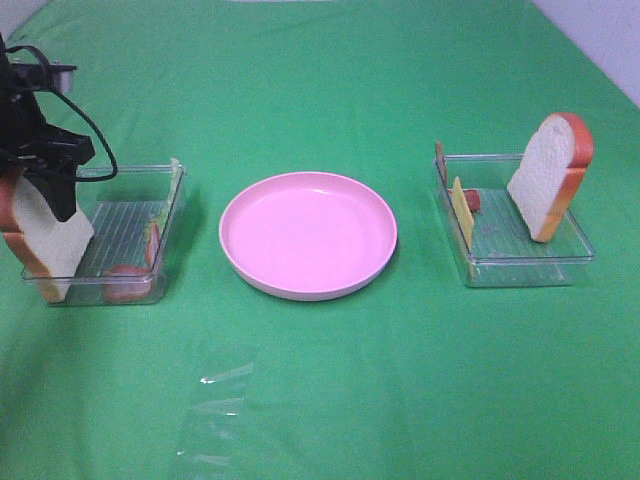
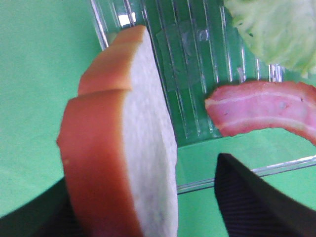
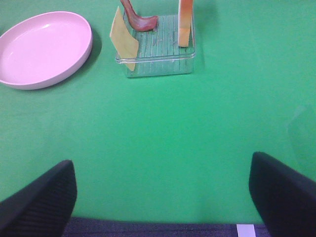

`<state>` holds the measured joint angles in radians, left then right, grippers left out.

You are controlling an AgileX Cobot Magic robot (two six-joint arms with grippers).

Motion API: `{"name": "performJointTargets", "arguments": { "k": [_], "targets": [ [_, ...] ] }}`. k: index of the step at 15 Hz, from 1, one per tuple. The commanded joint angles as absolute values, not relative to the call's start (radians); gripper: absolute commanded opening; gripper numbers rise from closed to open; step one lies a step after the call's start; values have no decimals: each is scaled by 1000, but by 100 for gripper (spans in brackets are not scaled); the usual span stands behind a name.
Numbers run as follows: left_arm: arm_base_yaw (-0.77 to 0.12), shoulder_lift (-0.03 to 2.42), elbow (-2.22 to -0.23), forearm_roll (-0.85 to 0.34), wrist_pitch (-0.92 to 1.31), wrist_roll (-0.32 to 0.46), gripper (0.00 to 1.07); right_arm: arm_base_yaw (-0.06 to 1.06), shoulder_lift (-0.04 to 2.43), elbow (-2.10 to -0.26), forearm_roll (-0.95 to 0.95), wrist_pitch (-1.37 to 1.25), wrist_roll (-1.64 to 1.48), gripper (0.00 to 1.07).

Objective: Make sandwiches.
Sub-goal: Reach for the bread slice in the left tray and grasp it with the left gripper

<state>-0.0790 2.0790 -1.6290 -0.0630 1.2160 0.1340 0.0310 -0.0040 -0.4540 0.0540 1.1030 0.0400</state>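
While green cloth lies beneath, left fingers loosely straddle bread slice; right fingers wide.

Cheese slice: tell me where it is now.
Exterior high view, right side: the cheese slice leans on the clear tray's wall nearest the pink plate, beside a bacon strip.
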Motion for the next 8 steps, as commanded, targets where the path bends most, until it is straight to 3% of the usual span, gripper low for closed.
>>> {"name": "performJointTargets", "arguments": {
  "k": [1, 8],
  "targets": [
    [-83, 2083, -1631, -65, 1298, 124, 45, 31, -32, -452, 50, 1099, 36, 91],
    [-83, 2083, -1631, -69, 1296, 53, 44, 31, -32, -452, 50, 1099, 36, 91]
  ]
}}
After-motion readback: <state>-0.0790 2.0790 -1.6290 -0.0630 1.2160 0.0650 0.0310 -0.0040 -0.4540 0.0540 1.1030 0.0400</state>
